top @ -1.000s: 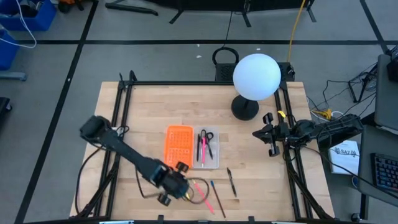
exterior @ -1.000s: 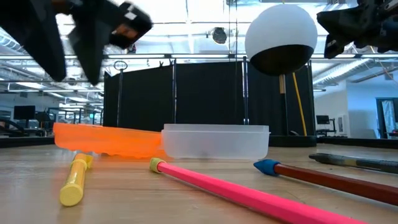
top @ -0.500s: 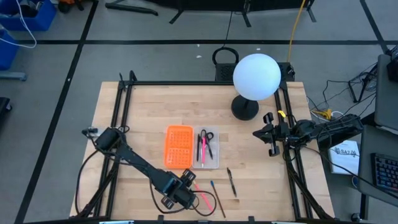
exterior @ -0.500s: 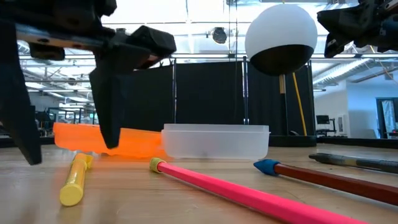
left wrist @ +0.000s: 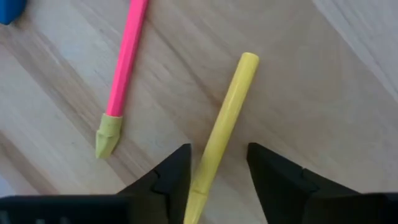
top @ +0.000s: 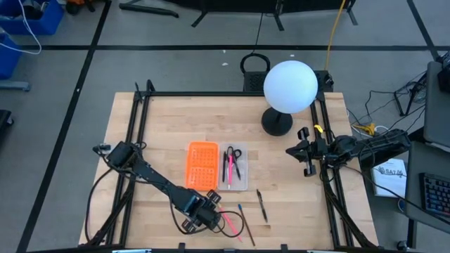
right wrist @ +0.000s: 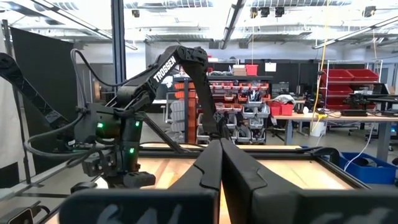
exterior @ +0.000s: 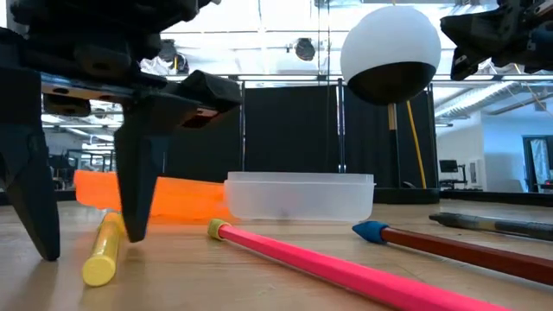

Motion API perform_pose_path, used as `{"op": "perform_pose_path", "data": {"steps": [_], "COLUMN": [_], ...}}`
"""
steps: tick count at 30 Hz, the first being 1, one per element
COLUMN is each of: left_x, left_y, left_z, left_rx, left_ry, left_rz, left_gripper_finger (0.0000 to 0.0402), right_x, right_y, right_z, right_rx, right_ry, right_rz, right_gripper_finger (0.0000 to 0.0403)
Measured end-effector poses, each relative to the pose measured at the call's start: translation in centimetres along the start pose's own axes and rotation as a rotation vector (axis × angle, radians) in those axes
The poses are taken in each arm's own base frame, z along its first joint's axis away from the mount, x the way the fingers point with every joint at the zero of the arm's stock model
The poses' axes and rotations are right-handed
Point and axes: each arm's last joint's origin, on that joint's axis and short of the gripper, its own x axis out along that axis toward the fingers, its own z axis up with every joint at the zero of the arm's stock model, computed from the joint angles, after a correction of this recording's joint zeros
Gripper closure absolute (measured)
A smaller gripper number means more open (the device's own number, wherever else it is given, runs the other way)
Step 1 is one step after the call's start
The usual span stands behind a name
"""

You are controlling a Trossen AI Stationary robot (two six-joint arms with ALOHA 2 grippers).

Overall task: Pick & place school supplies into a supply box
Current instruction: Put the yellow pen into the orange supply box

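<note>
The supply box lies open mid-table, with its orange half (top: 202, 165) beside its clear tray (top: 242, 183). Black-handled scissors (top: 234, 156) and a pink pen (top: 228, 169) lie in the tray. A yellow pen (left wrist: 227, 112) lies flat on the table near the front edge. My left gripper (left wrist: 217, 149) is open and pointing down, with one finger on each side of the pen and its tips at table height (exterior: 91, 246). A pink pencil (left wrist: 127, 56) lies beside it. My right gripper (top: 304, 151) is shut, empty, and raised at the table's right side.
A brown pencil with a blue cap (exterior: 449, 246) and a black pen (top: 261, 206) lie on the table to the right of the pink pencil (top: 228, 221). A white globe lamp (top: 290, 86) stands at the far right. Black rails run along the table's left and right sides.
My left gripper has gone down. Its open fingers have come from well above the table to table height, one on each side of the yellow pen. The pens have not moved.
</note>
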Motion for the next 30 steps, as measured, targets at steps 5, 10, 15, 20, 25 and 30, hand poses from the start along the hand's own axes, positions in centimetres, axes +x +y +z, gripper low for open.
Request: {"op": "perform_pose_path", "data": {"steps": [5, 10, 15, 20, 25, 30], "left_x": [0.5, 0.6, -0.4, -2.3, -5.7, -8.4], "left_y": [0.0, -0.1, -0.2, 0.3, 0.7, 1.6], "left_z": [-0.3, -0.4, 0.3, 1.2, 2.3, 2.8], "left_rx": [0.004, 0.056, 0.126, 0.194, 0.288, 0.593], "left_ry": [-0.011, -0.010, 0.013, 0.107, 0.189, 0.276], "left_rz": [-0.006, -0.010, 0.016, 0.030, 0.030, 0.065], "left_gripper_finger": [0.0305, 0.0378, 0.0372, 0.0379, 0.0379, 0.0379], "right_x": [0.0, 0.0, 0.0, 0.0, 0.0, 0.0], "right_y": [0.0, 0.0, 0.0, 0.0, 0.0, 0.0], "right_z": [-0.1, -0.2, -0.2, -0.2, -0.2, -0.2], "right_rx": [-0.002, 0.015, 0.017, 0.023, 0.024, 0.024], "right_ry": [0.014, 0.019, 0.020, 0.022, 0.023, 0.023], "right_rz": [0.000, 0.000, 0.000, 0.000, 0.000, 0.000], "right_gripper_finger": [0.0403, 0.0403, 0.0403, 0.0403, 0.0403, 0.0403]}}
